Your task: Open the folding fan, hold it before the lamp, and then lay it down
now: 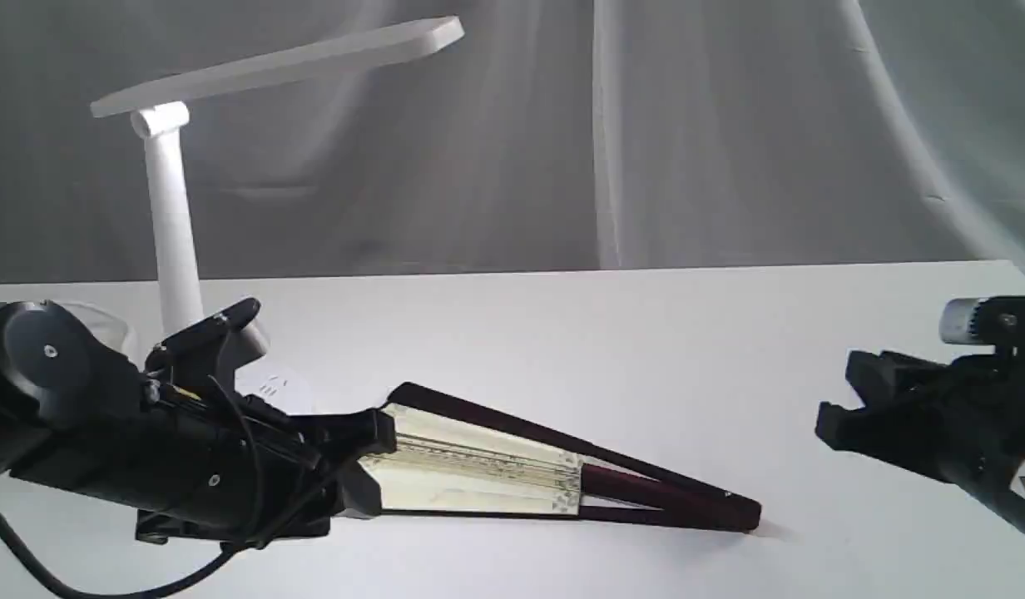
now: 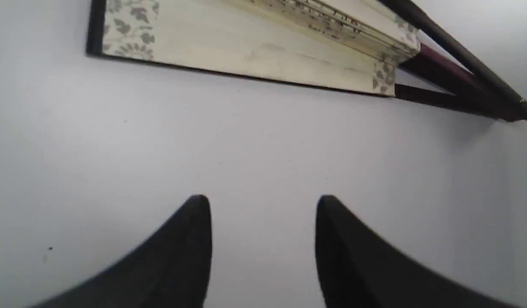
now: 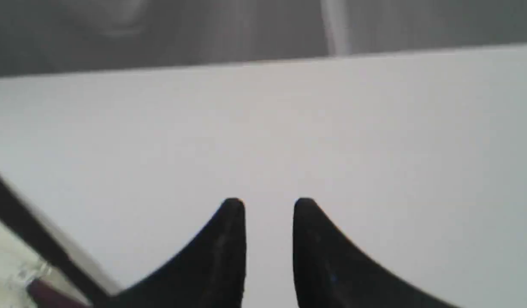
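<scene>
The folding fan (image 1: 479,466) lies on the white table, spread only a little. Its cream leaf and floral border (image 2: 263,55) face up, and the maroon ribs meet at the pivot on the right. My left gripper (image 1: 371,466) hovers at the fan's wide end, open, with bare table between its fingertips (image 2: 263,199) and the near guard. My right gripper (image 1: 837,398) stands open and empty, well to the right of the pivot. The right wrist view shows a bit of the fan (image 3: 32,239) off to one side of that gripper (image 3: 268,201). The white lamp (image 1: 171,225) stands at the back left.
The lamp's long flat head (image 1: 279,62) reaches over the table's back left. Its round base (image 1: 267,384) is partly hidden behind my left arm. A grey curtain (image 1: 646,133) hangs behind the table's far edge.
</scene>
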### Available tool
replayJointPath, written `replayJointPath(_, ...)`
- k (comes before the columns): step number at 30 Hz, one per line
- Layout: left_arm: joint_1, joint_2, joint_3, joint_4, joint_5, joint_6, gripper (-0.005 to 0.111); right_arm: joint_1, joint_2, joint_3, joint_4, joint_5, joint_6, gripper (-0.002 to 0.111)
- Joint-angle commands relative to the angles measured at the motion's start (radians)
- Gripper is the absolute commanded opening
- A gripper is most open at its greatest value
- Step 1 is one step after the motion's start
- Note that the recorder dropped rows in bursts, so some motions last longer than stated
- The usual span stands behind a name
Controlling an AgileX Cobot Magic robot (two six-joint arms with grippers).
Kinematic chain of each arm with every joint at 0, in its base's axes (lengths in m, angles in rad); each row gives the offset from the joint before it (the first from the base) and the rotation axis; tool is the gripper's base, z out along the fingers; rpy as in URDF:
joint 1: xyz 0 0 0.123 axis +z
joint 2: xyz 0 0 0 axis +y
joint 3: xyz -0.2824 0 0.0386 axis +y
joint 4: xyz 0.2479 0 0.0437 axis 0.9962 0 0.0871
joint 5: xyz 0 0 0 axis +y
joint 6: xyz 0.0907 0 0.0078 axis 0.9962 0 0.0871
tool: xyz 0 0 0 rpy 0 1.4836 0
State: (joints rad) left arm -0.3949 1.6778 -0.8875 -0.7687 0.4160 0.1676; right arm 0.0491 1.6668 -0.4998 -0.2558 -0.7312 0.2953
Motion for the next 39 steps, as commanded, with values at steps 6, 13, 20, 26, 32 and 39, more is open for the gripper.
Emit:
replayJointPath(6, -0.006, -0.001, -0.054, 0.055, 0.084, 0.024, 0.041, 0.002, 0.0, -0.259, -0.784, 0.541, 0.851, 0.024)
replayJointPath(13, -0.006, -0.001, -0.054, 0.096, 0.069, 0.025, 0.041, 0.002, 0.063, -0.39, -1.417, 0.388, 1.561, 0.032)
replayJointPath(20, -0.006, -0.001, -0.054, 0.1, 0.075, 0.025, 0.041, -0.002, 0.124, -0.478, -1.489, 0.325, 1.765, 0.032)
replayJointPath(26, -0.006, -0.001, -0.054, 0.1, 0.049, 0.027, 0.041, -0.002, 0.135, -0.515, -1.489, 0.652, 1.173, 0.029)
replayJointPath(32, -0.006, -0.001, -0.054, 0.1, 0.032, 0.027, 0.041, -0.04, 0.142, -0.515, -1.273, 1.197, 1.035, 0.027)
replayJointPath(39, -0.006, -0.001, -0.054, 0.1, 0.037, 0.027, 0.041, -0.047, 0.139, -0.547, -0.028, 1.102, -0.102, 0.021)
